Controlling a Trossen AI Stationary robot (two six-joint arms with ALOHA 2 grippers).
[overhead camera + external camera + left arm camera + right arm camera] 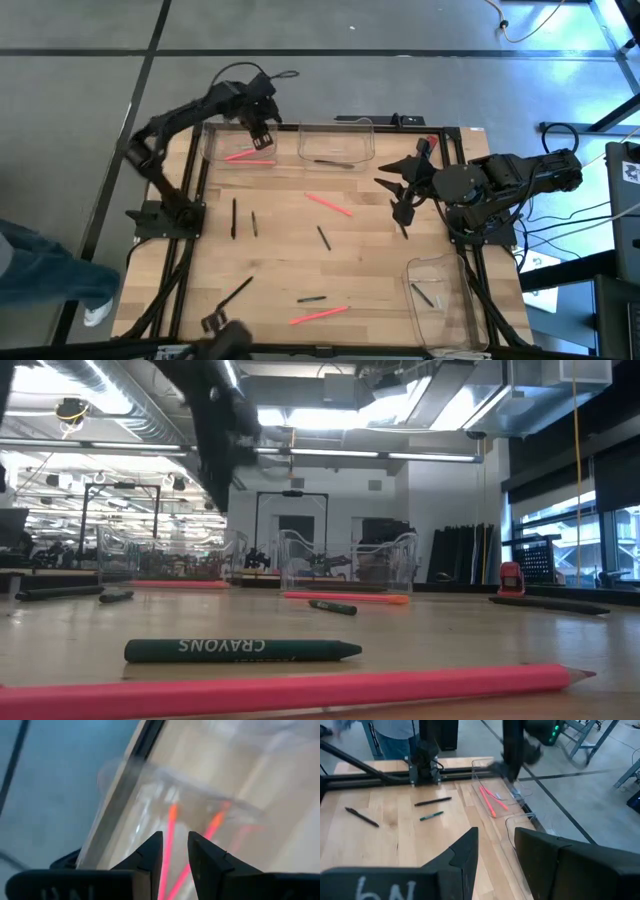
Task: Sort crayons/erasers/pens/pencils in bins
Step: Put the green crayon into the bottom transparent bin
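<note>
The left pincer hangs released over the far-left bin — two pink pencils lie inside. The right pincer hovers released, empty. Black pens rest on the desk.

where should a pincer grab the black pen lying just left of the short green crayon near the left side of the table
Grip the black pen at mid-length, coming straight down from above. It lies flat on the bare table, running roughly front to back, so the fingers should close across its thin width. The green crayon lies close beside it, so probably keep the fingers narrow on that side.
</note>
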